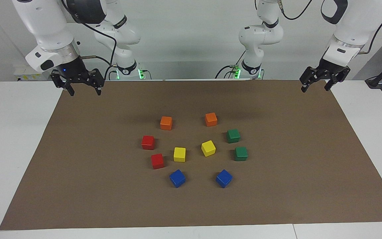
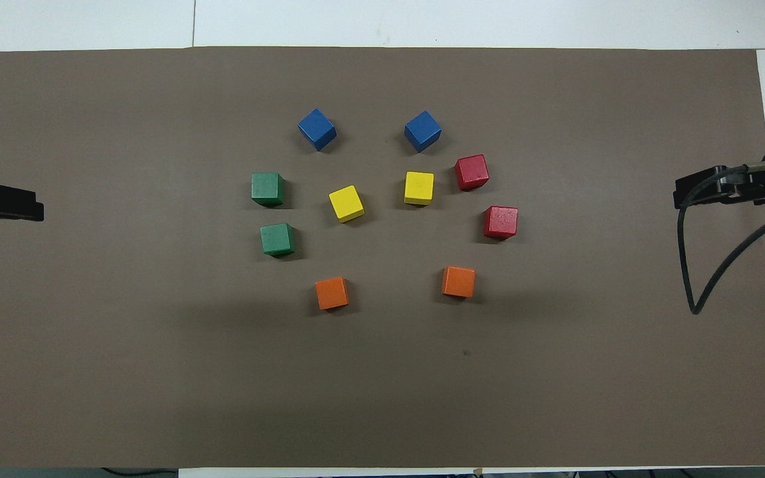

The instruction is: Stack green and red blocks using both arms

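Two dark green blocks sit apart on the brown mat toward the left arm's end, one nearer to the robots than the other. Two bright red blocks sit apart toward the right arm's end, one nearer to the robots than the other. My left gripper hangs open and empty above the mat's edge at its own end. My right gripper hangs open and empty above the mat's edge at its end. Both are well clear of the blocks.
Two orange cubes lie nearest to the robots. Two yellow cubes lie in the middle of the ring. Two blue cubes lie farthest. The brown mat covers a white table.
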Controlling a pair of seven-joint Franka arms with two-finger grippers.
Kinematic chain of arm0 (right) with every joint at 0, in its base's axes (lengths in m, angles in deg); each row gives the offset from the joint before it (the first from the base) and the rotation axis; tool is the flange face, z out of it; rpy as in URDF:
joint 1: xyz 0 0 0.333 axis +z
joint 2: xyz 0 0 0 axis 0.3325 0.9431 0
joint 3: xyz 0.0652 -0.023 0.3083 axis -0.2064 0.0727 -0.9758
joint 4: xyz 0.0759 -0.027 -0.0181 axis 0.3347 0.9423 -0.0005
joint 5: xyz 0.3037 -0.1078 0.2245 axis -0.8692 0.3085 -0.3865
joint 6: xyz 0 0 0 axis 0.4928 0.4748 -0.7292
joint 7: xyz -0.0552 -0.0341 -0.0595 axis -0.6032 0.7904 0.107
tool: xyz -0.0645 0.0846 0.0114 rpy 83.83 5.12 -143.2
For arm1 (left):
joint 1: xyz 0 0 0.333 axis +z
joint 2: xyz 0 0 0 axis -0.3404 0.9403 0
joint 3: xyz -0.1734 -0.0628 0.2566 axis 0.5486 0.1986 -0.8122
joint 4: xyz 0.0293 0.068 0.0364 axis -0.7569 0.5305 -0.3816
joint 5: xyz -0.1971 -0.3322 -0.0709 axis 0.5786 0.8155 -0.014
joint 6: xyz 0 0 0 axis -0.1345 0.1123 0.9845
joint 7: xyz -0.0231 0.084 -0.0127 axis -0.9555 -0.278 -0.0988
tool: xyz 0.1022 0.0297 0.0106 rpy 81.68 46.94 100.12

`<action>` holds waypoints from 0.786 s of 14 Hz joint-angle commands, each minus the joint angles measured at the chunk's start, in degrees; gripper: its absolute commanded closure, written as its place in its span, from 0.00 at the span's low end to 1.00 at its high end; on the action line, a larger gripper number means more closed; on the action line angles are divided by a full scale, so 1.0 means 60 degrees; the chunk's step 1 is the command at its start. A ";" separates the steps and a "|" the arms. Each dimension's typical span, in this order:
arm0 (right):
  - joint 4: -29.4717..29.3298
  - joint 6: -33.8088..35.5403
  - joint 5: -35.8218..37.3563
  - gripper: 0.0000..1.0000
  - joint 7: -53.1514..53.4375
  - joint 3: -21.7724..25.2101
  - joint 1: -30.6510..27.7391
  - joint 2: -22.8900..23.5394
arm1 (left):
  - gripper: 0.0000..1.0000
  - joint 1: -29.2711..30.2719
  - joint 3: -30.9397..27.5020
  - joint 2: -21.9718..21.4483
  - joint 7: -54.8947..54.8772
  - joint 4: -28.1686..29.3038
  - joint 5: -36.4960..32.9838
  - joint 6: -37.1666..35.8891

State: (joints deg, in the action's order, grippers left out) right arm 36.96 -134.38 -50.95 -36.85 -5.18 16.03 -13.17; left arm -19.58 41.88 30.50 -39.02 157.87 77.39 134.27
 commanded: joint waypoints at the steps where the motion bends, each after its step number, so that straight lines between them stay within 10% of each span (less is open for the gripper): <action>1: -0.0046 0.0107 -0.0019 0.00 -0.0182 -0.0053 -0.0095 0.0045 | 0.00 -0.0024 -0.0026 -0.0131 -0.0065 0.0050 0.0141 0.0059; 11: 0.1240 -0.1119 -0.0049 0.00 0.0609 -0.0170 0.0197 -0.0175 | 0.00 -0.0053 -0.0027 -0.0526 -0.0124 0.1059 0.0141 0.0641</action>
State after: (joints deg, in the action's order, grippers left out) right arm 39.34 -136.04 -50.99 -35.34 -5.56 16.63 -13.07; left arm -19.56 41.68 30.23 -39.05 159.55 77.40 134.76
